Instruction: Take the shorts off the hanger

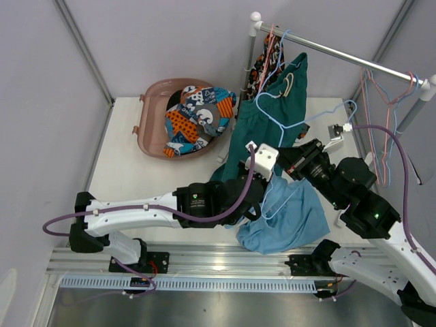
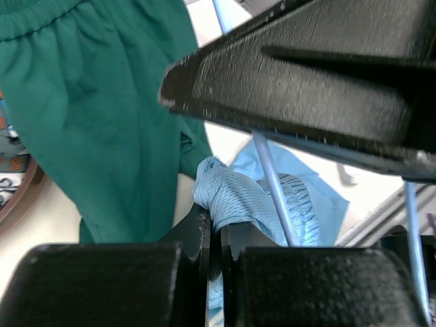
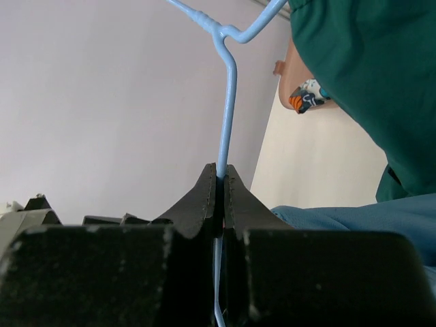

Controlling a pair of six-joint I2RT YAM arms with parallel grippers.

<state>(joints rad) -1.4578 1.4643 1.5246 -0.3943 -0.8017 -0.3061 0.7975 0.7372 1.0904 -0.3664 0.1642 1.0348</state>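
Note:
The light blue shorts (image 1: pixel 289 219) hang from my left gripper above the table's near side. My left gripper (image 2: pixel 215 221) is shut on a bunched fold of the light blue shorts (image 2: pixel 235 197), with a light blue wire (image 2: pixel 272 184) running across the fold. My right gripper (image 3: pixel 221 170) is shut on one shoulder of the light blue hanger (image 3: pixel 229 88). In the top view the two grippers meet over the shorts, left gripper (image 1: pixel 271 178) beside right gripper (image 1: pixel 291 158). Teal green shorts (image 1: pixel 269 122) hang from the rail (image 1: pixel 340 54), orange camouflage shorts (image 1: pixel 255 73) behind them.
A brown basket (image 1: pixel 151 112) at the back left holds patterned shorts (image 1: pixel 197 116). Empty pink and blue hangers (image 1: pixel 381 129) dangle at the rail's right end. A small white clip (image 1: pixel 336 131) lies near the right arm. The right arm's black body (image 2: pixel 306 88) fills the left wrist view's top.

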